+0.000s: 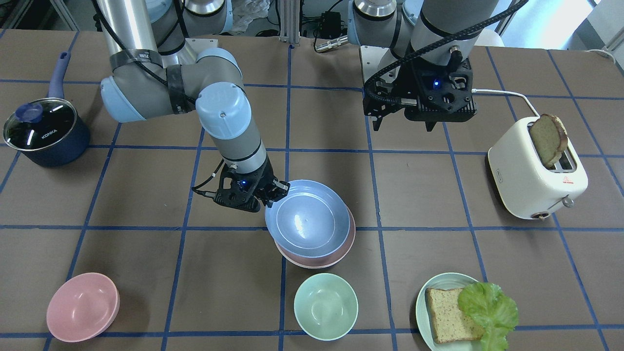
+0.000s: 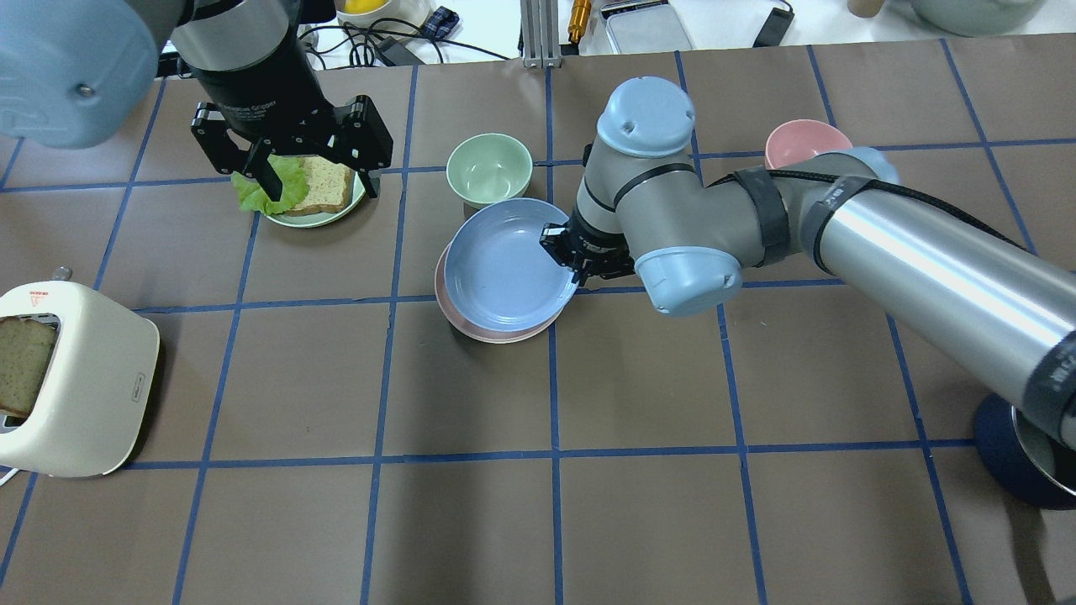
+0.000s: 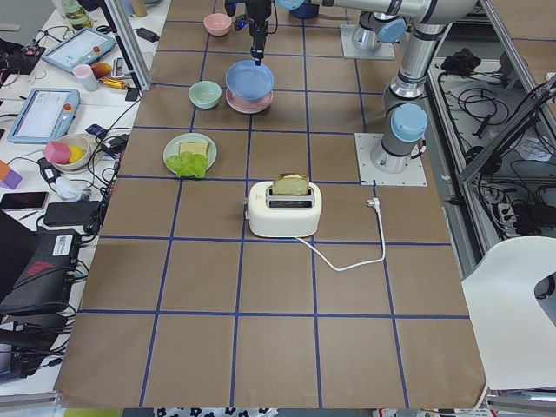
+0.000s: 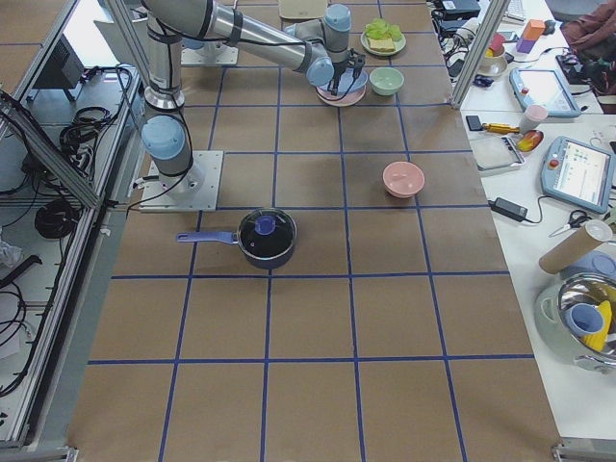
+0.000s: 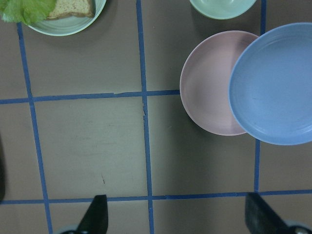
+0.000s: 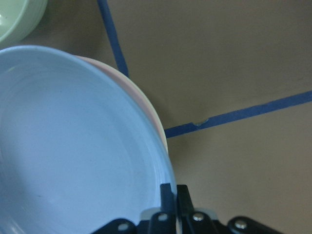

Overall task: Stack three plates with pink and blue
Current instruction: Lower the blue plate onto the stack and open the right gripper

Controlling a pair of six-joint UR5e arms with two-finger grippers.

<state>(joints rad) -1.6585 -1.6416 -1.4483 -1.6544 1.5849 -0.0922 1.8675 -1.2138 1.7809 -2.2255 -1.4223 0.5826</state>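
Observation:
My right gripper (image 1: pixel 280 190) is shut on the right rim of the light blue plate (image 1: pixel 308 219), which it holds tilted over the pale pink plate (image 1: pixel 336 256) and shifted a little off its centre. The wrist view shows the fingers (image 6: pixel 168 192) pinching the blue plate (image 6: pixel 73 146) above the pink rim (image 6: pixel 141 102). The overhead view shows the same blue plate (image 2: pixel 504 267) on the pink plate (image 2: pixel 483 332). My left gripper (image 2: pixel 318 181) is open and empty, hanging high over bare table. The cream-white plate is not in view.
A mint-green bowl (image 1: pixel 325 306) stands just beyond the stack. A pink bowl (image 1: pixel 82 306), a mint plate (image 1: pixel 441 279) with bread and lettuce, a white toaster (image 1: pixel 536 175) with a slice in it and a lidded blue pot (image 1: pixel 46 131) stand around.

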